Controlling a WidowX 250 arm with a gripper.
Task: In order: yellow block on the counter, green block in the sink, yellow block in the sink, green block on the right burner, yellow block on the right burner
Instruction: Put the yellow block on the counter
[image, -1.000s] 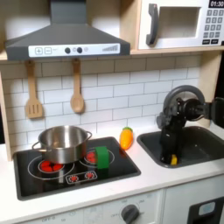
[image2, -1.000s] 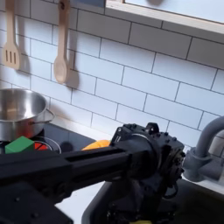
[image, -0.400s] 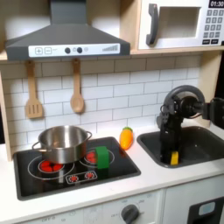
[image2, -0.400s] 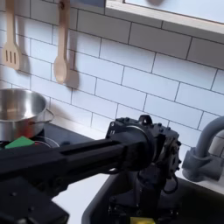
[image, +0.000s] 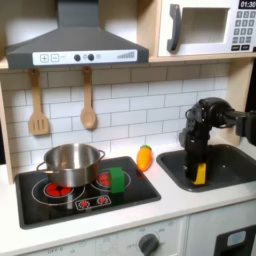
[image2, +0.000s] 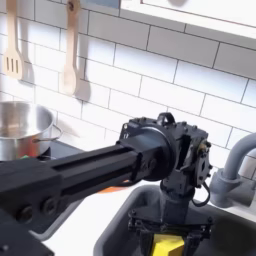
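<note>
The gripper (image: 198, 174) is rising out of the sink (image: 232, 170) with the yellow block (image: 200, 173) pinched between its jaws — a second ago the block was sitting lower, near the basin floor. In the second exterior view the yellow block (image2: 167, 245) is hanging just under the gripper (image2: 168, 232), clear of the bottom. The green block (image: 117, 179) is resting on the black cooktop (image: 60, 203) beside the steel pot (image: 70, 163), so the lift looks like the start of carrying yellow toward the counter (image: 150, 205).
</note>
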